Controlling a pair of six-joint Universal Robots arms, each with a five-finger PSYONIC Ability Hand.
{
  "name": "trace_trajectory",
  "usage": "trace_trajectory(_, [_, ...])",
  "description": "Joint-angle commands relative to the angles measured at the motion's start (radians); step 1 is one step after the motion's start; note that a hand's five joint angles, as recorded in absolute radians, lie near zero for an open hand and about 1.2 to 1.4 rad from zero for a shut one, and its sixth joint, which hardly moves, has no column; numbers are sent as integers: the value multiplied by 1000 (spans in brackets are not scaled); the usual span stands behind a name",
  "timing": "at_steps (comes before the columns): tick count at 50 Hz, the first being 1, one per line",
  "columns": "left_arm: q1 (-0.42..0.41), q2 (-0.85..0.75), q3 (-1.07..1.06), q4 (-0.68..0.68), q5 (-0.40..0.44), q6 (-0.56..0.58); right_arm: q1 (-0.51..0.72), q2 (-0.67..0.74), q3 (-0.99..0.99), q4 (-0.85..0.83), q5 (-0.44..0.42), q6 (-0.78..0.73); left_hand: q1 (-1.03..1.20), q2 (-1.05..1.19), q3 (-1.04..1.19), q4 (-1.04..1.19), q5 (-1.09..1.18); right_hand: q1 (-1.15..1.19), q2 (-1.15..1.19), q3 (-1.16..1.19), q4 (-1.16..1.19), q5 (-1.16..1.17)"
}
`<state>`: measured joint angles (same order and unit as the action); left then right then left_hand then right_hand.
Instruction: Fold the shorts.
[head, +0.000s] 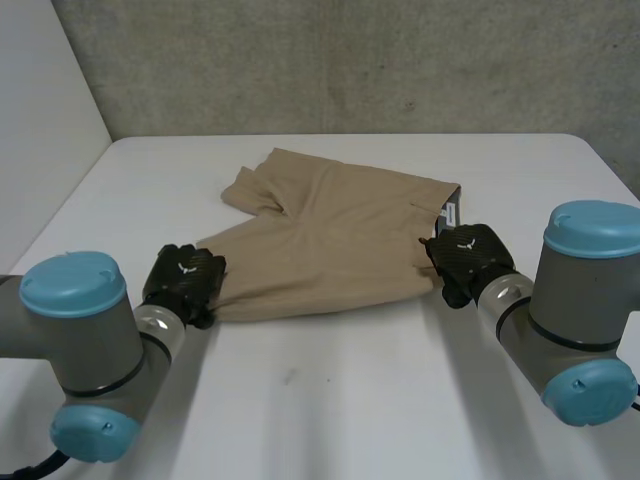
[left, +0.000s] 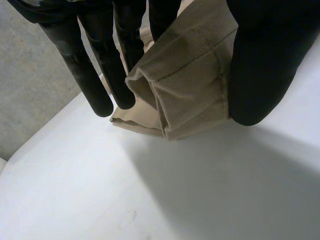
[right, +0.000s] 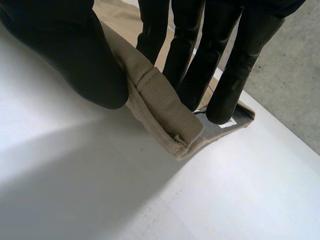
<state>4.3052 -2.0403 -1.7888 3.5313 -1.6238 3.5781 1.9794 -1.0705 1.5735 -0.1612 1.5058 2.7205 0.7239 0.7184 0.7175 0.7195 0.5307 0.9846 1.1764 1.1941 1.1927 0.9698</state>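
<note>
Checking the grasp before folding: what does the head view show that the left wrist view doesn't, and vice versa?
Head view: the whole tan shorts on the table with the near edge lifted, left hand at a leg corner, right hand at the waistband end. Left wrist view: thumb and fingers pinching the hem fold. Both: left hand, shorts, white table.

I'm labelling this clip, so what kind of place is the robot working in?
Likely a robotics lab or test room: a plain white table, a bare concrete wall behind it, and tan shorts pinched by the left hand and right hand.
</note>
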Motion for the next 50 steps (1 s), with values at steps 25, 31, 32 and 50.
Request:
trace_trajectory(25, [-9,382,-162,-521,4,103,-2,-190,121,421,-1,-425,672,678,679,677,691,412,220,202,204,252])
trace_trajectory(31, [-21,502,-201,-808,77,153,-33,-322,206,721,-21,-544,672,678,679,677,691,412,220,202,204,252])
trace_trajectory(32, [-19,520,-199,-880,141,165,-43,-336,213,729,-35,-551,672,678,679,677,691,412,220,202,204,252])
trace_trajectory(50, [4,47,331,-499,208,212,-103,-166,-18,500,-89,-285,672,678,679,677,691,412,220,202,204,252])
